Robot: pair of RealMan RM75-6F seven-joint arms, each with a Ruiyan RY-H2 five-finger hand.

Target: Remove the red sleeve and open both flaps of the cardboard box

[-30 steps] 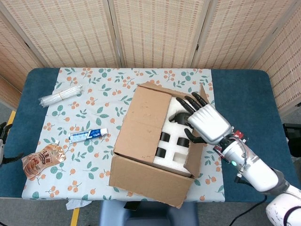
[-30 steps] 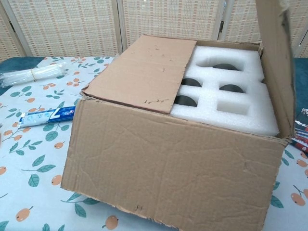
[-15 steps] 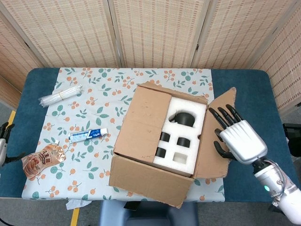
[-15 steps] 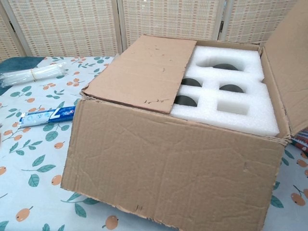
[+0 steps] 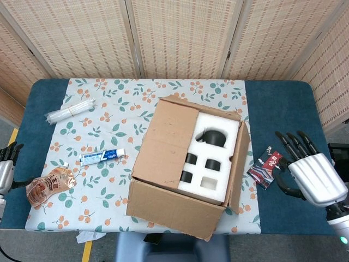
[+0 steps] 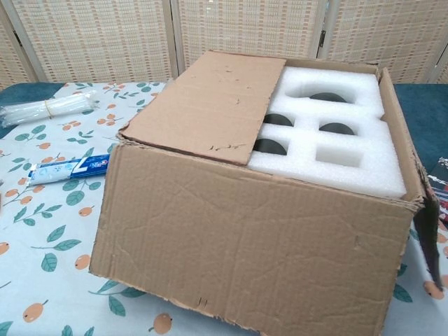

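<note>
The cardboard box (image 5: 180,204) stands mid-table. Its left flap (image 5: 166,139) lies closed over the left half, also seen in the chest view as the left flap (image 6: 206,105). Its right flap (image 5: 240,164) is folded out and hangs down the box's right side. White foam (image 5: 214,164) with dark round items in its pockets shows inside. The red sleeve (image 5: 265,168) lies mostly on the blue table just right of the box. My right hand (image 5: 312,172) hovers right of the sleeve, fingers spread, holding nothing. My left hand (image 5: 5,169) peeks in at the far left edge, empty.
A toothpaste tube (image 5: 102,156), an orange snack pouch (image 5: 50,185) and a bundle of clear plastic sticks (image 5: 71,110) lie on the floral cloth left of the box. Wicker screens stand behind the blue table (image 5: 283,103).
My right hand swung the right flap from upright out and down, then drew back to the right. The flap now hangs beside the box and the red sleeve shows.
</note>
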